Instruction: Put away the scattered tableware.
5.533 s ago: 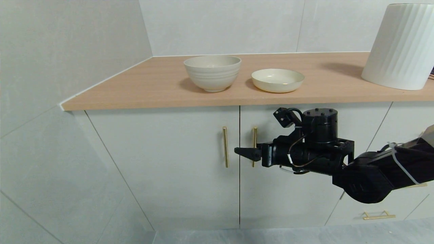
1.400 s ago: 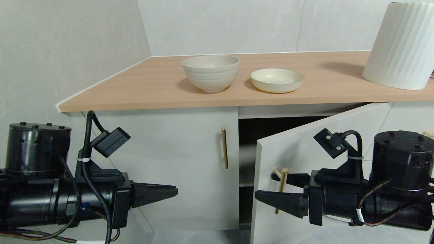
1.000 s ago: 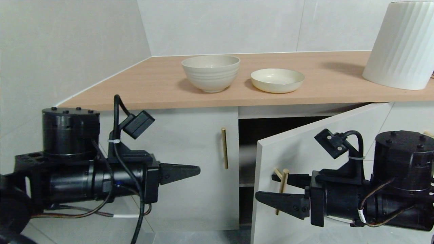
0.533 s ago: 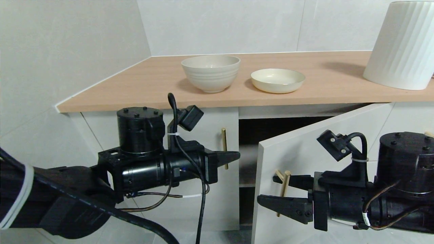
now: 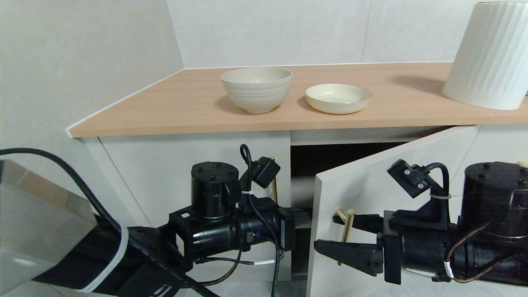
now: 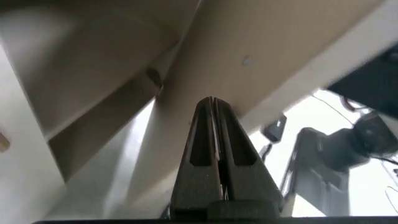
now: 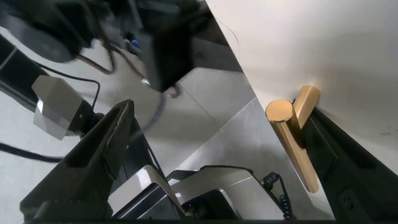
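There are two pieces of tableware, a deep cream ribbed bowl [image 5: 256,88] and a shallow cream dish [image 5: 338,97]. They sit side by side but apart on the light wooden countertop [image 5: 185,111], bowl left, dish right, both upright and empty. One tall white ribbed shade [image 5: 486,57] stands far right on the same top.

Below are two white cabinet doors. The left door [image 5: 165,165] is shut. The right door [image 5: 371,177] is swung out towards me, baring a dark opening [image 5: 330,156]. My left gripper [image 6: 212,102] has its fingers pressed together, holding nothing, and its tip is at that opening. My right gripper [image 5: 328,232] is spread wide, with the open door's brass bar handle [image 5: 345,231] standing between its fingers, unclamped.
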Robot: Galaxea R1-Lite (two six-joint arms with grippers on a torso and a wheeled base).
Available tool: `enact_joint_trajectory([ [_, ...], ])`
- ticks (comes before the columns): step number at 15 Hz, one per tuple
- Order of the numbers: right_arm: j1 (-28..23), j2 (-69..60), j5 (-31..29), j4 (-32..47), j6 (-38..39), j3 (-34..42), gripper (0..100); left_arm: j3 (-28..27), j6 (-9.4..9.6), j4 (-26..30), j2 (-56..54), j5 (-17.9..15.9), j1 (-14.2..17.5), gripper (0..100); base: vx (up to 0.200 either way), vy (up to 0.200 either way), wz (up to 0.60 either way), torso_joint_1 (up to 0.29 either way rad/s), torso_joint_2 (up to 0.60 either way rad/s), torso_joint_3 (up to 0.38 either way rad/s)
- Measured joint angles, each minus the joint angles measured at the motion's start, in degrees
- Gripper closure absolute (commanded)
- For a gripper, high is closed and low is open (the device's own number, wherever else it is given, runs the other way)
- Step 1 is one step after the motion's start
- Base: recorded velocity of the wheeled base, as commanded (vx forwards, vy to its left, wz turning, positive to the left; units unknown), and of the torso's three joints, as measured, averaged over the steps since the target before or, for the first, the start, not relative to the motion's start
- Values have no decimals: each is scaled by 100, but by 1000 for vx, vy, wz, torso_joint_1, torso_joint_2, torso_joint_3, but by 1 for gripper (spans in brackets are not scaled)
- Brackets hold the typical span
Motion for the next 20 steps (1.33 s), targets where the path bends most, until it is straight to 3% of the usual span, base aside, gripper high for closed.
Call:
enact_joint_trajectory([
  [1, -10, -5, -2, 2, 1, 0, 0, 0, -9, -575, 151, -7, -9, 100, 0, 0, 0, 0, 0, 0],
  [6, -241, -143, 30, 282, -180, 96, 0, -74, -308, -1459, 513, -40, -116, 100, 0, 0, 0, 0, 0, 0],
  [13, -989, -438, -44, 677, -653, 148, 0, -430, -334, -1457, 714, -29, -191, 100, 0, 0, 0, 0, 0, 0],
  [16, -1072, -805, -121, 1629, -681, 187, 0, -452, -323, -1453, 730, -35, -205, 100, 0, 0, 0, 0, 0, 0],
  [20, -1054, -1521, -358, 2198, -692, 344, 0, -477, -308, -1328, 734, -30, -210, 100, 0, 0, 0, 0, 0, 0],
])
